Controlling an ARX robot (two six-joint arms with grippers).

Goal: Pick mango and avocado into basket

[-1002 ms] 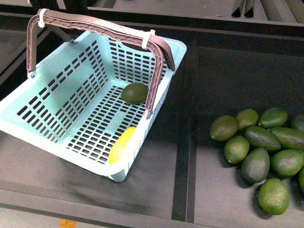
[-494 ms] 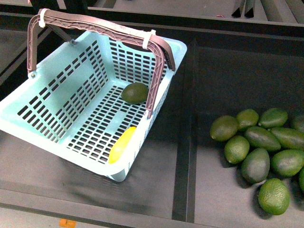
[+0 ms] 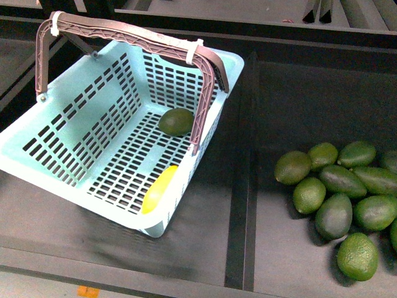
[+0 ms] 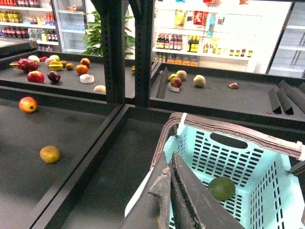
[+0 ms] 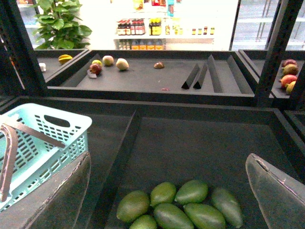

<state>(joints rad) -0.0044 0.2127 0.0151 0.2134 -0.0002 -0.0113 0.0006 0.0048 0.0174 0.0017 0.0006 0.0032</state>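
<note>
Both fruits, the mango (image 3: 159, 189) and the avocado (image 3: 175, 121), are seen inside the basket (image 3: 68, 130), so the closed left end effector (image 4: 167, 187) and the empty, wide-open right end effector (image 5: 167, 191) are best kept clear.

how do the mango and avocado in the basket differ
The mango is yellow and elongated; the avocado is dark green and rounder. The mango lies against the near wall of the basket; the avocado lies under the handle. Both rest on the slotted floor.
</note>
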